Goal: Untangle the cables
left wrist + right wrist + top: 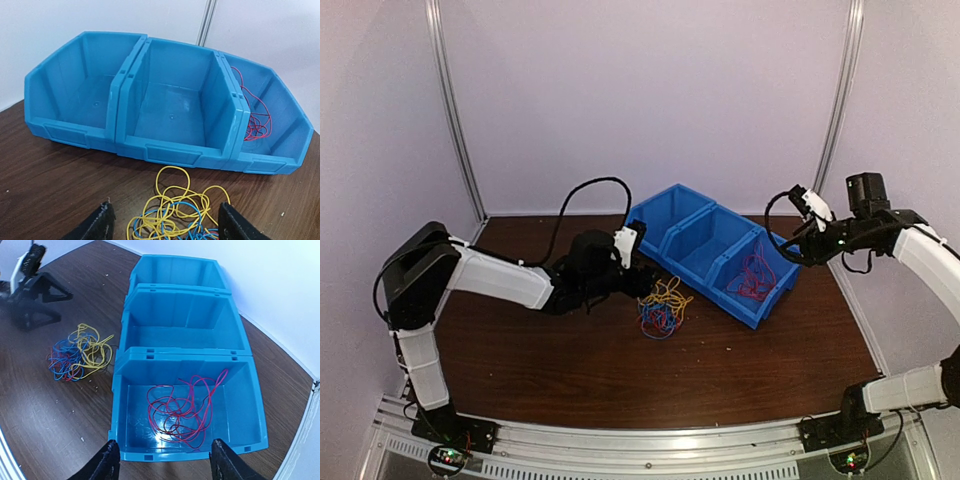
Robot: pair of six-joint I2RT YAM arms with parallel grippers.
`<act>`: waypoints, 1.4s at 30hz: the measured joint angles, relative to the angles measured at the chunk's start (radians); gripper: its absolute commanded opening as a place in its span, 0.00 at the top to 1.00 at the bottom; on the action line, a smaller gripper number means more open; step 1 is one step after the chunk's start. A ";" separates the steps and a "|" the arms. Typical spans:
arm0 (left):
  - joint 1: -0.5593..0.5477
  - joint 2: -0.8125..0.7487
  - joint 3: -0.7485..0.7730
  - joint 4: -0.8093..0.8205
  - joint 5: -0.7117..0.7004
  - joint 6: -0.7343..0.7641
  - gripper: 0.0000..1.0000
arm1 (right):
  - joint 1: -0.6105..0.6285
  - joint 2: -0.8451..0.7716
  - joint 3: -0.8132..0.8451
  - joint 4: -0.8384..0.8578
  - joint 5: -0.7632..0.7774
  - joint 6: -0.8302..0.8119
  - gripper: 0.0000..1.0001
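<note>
Blue bins [710,248], three in a row on the tabletop [570,370]: from above, red cables [752,275] lie in the 4 o'clock end bin, a start made, while one mixed tangle [662,308] at the row's 7 o'clock awaits sorting. Left wrist: the left claw [165,222] gapes empty astride that knot. Right wrist: the right claw [162,460] stands wide, empty, above the red bunch.

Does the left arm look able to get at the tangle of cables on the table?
Probably yes: the left gripper hangs open right at the tangle of cables, with nothing in between.
</note>
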 measured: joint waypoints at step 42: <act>0.037 -0.581 -0.633 0.006 0.118 -0.242 0.50 | 0.894 0.710 0.278 0.219 0.267 -0.142 0.74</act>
